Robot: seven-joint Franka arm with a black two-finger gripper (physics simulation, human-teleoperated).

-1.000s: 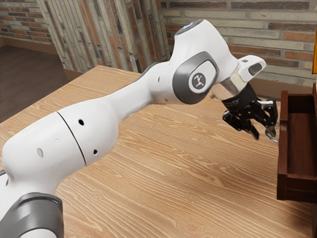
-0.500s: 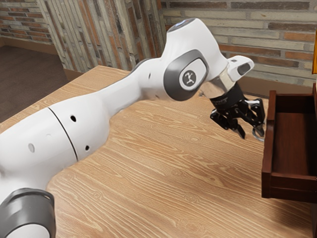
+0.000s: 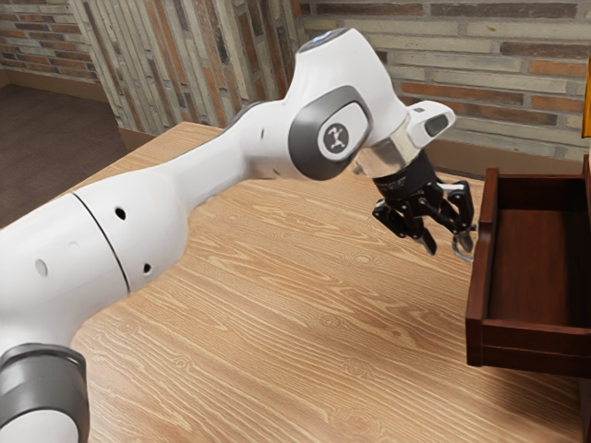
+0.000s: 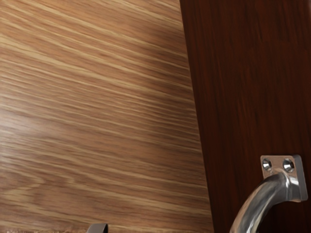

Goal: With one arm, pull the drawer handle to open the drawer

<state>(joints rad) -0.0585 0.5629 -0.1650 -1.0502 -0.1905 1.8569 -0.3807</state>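
My gripper point(image 3: 447, 245) stands open at the drawer front, its two fingers apart in the exterior view. The finger nearer the drawer point(image 3: 530, 344) is at the curved metal handle point(image 3: 457, 250), seemingly between handle and front panel; the exact contact is hard to make out. The other finger hangs free over the table. The drawer is pulled out, its inside visible. In the wrist view the silver handle point(image 4: 260, 199) with its screwed mount stands on the dark front panel point(image 4: 248, 82), and a tip of my gripper point(image 4: 98, 228) peeks in at the lower edge.
The light wooden table point(image 3: 277, 323) lies below the arm and the drawer. A brick wall point(image 3: 462, 51) rises behind. At the exterior view's right edge is a yellow-orange object point(image 3: 587, 109) above the drawer.
My gripper and the drawer have moved together toward the exterior view's left, and more of the drawer's inside shows. The fingers have stayed apart.
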